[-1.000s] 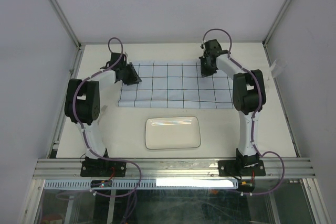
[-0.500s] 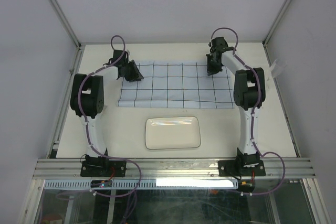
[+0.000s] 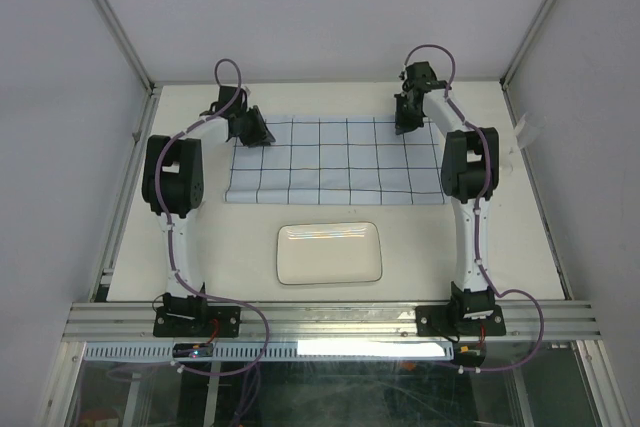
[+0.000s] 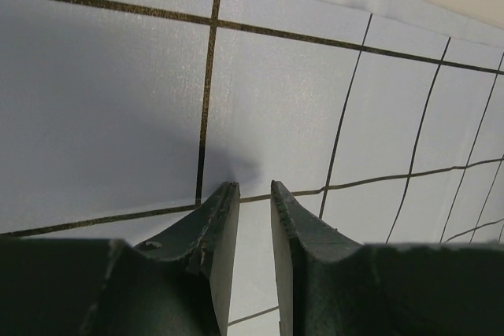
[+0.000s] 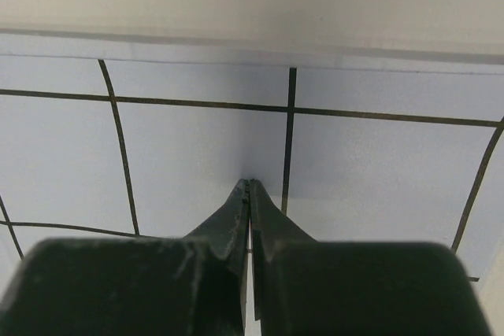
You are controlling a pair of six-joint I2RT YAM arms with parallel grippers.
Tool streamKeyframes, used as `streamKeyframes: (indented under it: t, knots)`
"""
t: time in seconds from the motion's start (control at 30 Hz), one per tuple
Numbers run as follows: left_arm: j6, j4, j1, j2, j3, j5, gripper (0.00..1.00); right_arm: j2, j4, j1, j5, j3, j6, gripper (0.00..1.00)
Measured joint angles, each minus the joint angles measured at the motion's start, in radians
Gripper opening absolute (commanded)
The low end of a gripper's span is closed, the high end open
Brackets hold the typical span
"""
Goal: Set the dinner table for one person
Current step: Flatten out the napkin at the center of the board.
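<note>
Overhead view from my remote station. The worktop (image 3: 420,247) fills the enclosure floor, a flat cream rectangle. Its long axis runs from 9 to 3 o'clock, and its short sides face the two walls. A white rectangular plate (image 3: 329,253) lies at about 6 o'clock from centre, its long axis parallel to the worktop's. The pale-blue gridded cloth (image 3: 330,162) is spread flat just beyond it toward 12 o'clock, also lengthwise from 9 to 3.

The left hand (image 3: 255,133) sits at the cloth's 10 o'clock corner. Its fingers (image 4: 224,210) stand narrowly apart with their tips down on the fabric, and I cannot tell whether any fabric is pinched between them. The right hand (image 3: 403,127) sits near the 2 o'clock corner. It is clenched, its fingers (image 5: 236,214) meeting at the cloth surface near a grid line.
</note>
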Motion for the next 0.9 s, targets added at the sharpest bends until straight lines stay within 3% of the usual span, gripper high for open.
streamKeyframes:
  t: [0.9]
  knots:
    - [0.013,-0.015,0.003,0.136,0.206,0.017,0.25,0.121,-0.001,-0.053,-0.080,0.193,0.001,0.00]
